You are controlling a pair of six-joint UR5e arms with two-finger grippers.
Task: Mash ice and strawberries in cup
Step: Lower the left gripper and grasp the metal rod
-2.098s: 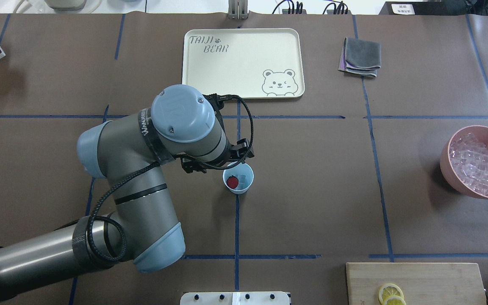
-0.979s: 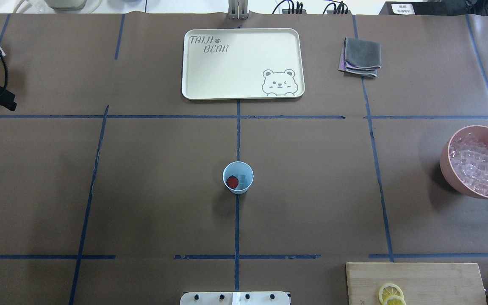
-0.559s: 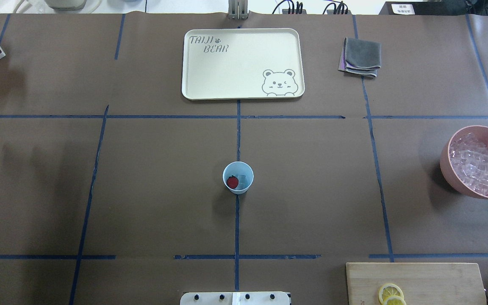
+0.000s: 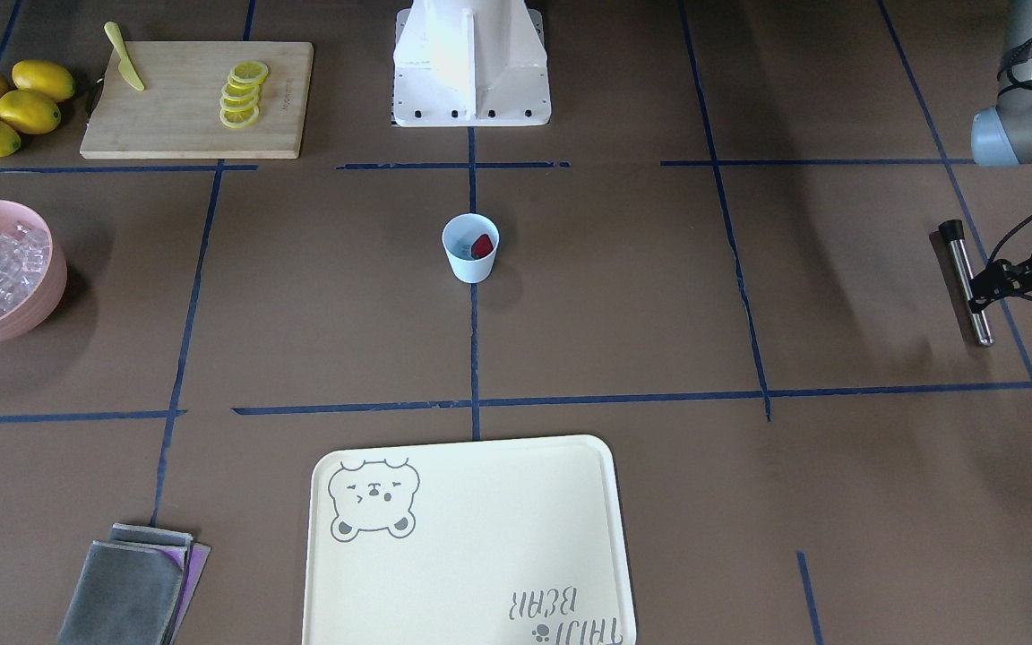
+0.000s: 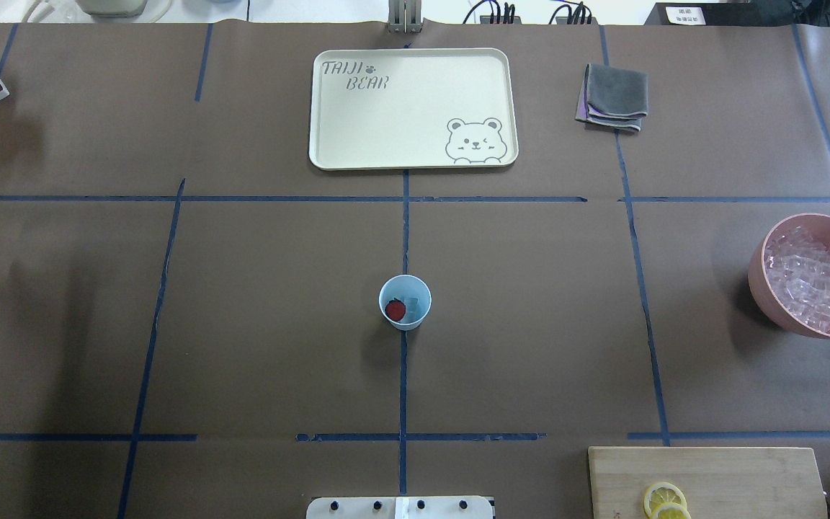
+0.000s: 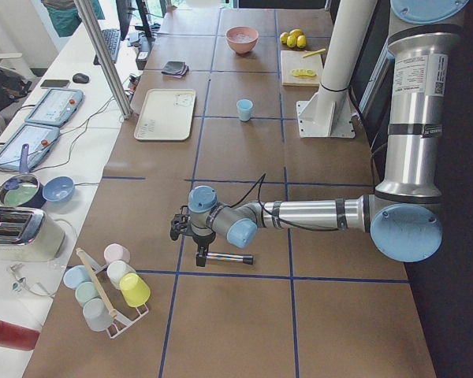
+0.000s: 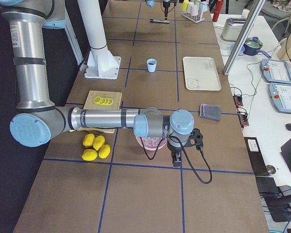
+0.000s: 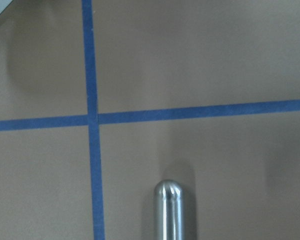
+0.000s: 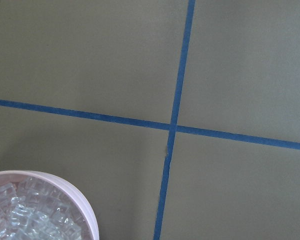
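The pale-blue cup (image 5: 405, 303) stands upright near the table's middle, on a blue tape line. Inside it lie one dark-red strawberry (image 5: 395, 309) and a few clear cubes of ice (image 5: 413, 305). The cup (image 4: 471, 248) shows the same in the front view. My left gripper (image 4: 982, 288) hovers far off at the table's left end, over a metal rod (image 4: 967, 282); I cannot tell whether it is open or shut. The rod's rounded tip (image 8: 170, 210) fills the bottom of the left wrist view. My right gripper (image 7: 176, 158) hangs beside the pink bowl (image 7: 150, 142); its state cannot be told.
The pink bowl (image 5: 815, 274) full of ice cubes sits at the right edge. A cream tray (image 5: 412, 108) and a folded grey cloth (image 5: 613, 97) lie at the back. A cutting board (image 4: 198, 98) carries lemon slices and a knife, lemons (image 4: 5, 103) beside it. A cup rack (image 6: 106, 287) stands far left.
My left arm has drawn away from the cup to the left, out of the overhead view, and now sits over the metal rod. The cup and its contents have not moved.
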